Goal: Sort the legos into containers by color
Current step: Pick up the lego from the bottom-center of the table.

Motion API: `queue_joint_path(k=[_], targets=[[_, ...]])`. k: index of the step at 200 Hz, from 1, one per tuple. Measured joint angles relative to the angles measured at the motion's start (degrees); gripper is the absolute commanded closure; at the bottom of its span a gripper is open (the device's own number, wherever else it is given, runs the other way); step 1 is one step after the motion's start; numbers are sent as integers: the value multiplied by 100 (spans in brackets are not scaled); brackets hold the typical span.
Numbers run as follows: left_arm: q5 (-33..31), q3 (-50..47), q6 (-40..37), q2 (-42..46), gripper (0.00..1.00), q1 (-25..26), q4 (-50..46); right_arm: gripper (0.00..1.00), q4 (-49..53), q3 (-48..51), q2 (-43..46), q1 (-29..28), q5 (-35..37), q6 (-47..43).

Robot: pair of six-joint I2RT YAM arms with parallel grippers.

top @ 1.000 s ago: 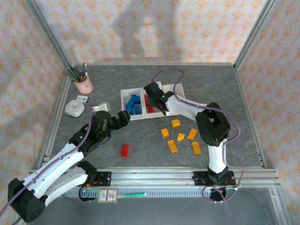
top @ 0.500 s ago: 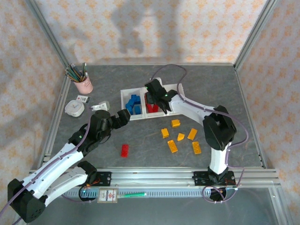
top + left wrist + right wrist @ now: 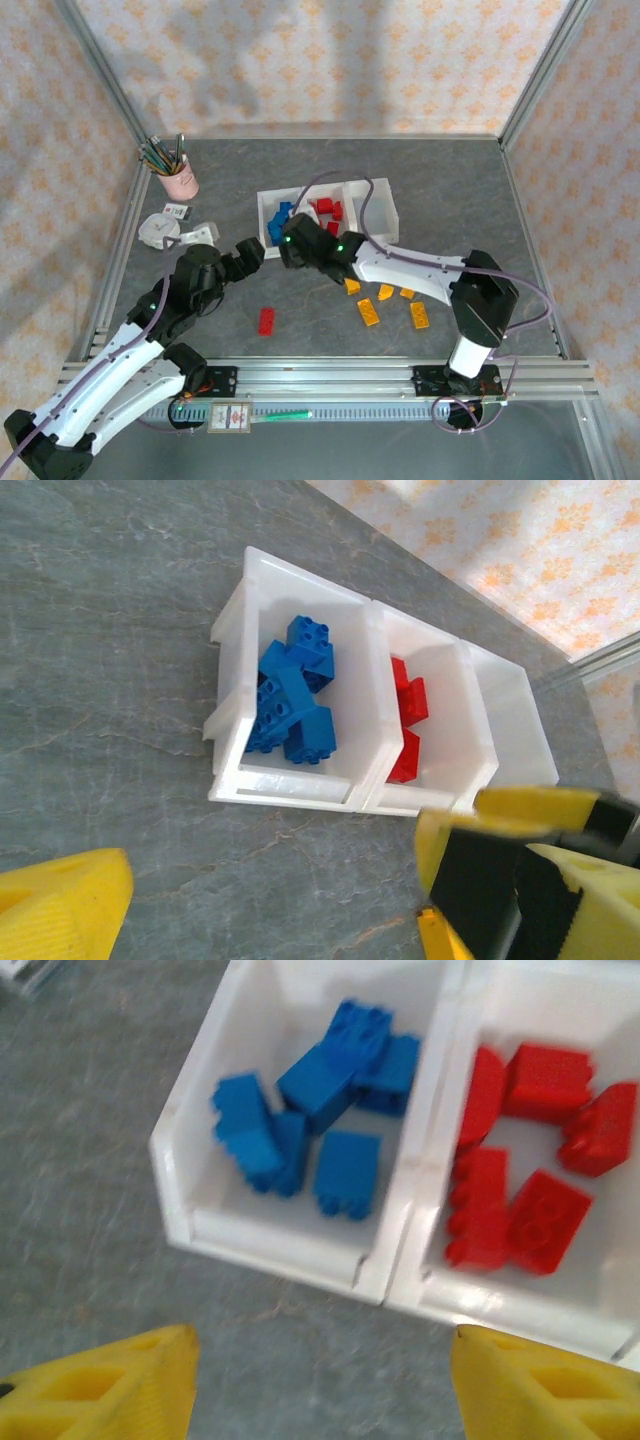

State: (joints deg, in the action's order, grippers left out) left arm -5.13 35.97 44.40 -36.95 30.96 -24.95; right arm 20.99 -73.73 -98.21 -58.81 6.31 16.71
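The containers (image 3: 388, 212) are three joined white bins at mid-table. Several blue legos (image 3: 281, 219) lie in the left bin (image 3: 186, 1160), and several red legos (image 3: 327, 210) lie in the middle bin (image 3: 520, 1305). A lone red lego (image 3: 267, 320) lies on the table nearer me. Several orange legos (image 3: 370, 311) are scattered to its right. My right gripper (image 3: 291, 247) hovers just in front of the bins, open and empty, its yellow fingertips (image 3: 100, 1390) wide apart. My left gripper (image 3: 248, 255) hangs beside it to the left, open with nothing in it, facing the bins (image 3: 300, 785).
A pink pencil cup (image 3: 178, 180) stands at the back left. A white round object (image 3: 160, 230) and a small white block (image 3: 200, 232) lie near it. Metal frame rails run along the table's edges. The two gripper heads hang close together.
My right gripper has pulled back from above the red bin to the table in front of the bins, and its jaws have widened. The left arm shifted slightly left.
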Motion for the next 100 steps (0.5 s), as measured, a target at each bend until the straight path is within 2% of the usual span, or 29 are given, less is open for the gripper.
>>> queue_joint_path(k=[46, 100], targets=[[-267, 0, 208, 529, 1, 0, -492, 29, -203, 428, -4, -750, -190, 614], [-442, 0, 417, 713, 1, 0, -1034, 22, -457, 376, -522, -1239, -313, 1078]])
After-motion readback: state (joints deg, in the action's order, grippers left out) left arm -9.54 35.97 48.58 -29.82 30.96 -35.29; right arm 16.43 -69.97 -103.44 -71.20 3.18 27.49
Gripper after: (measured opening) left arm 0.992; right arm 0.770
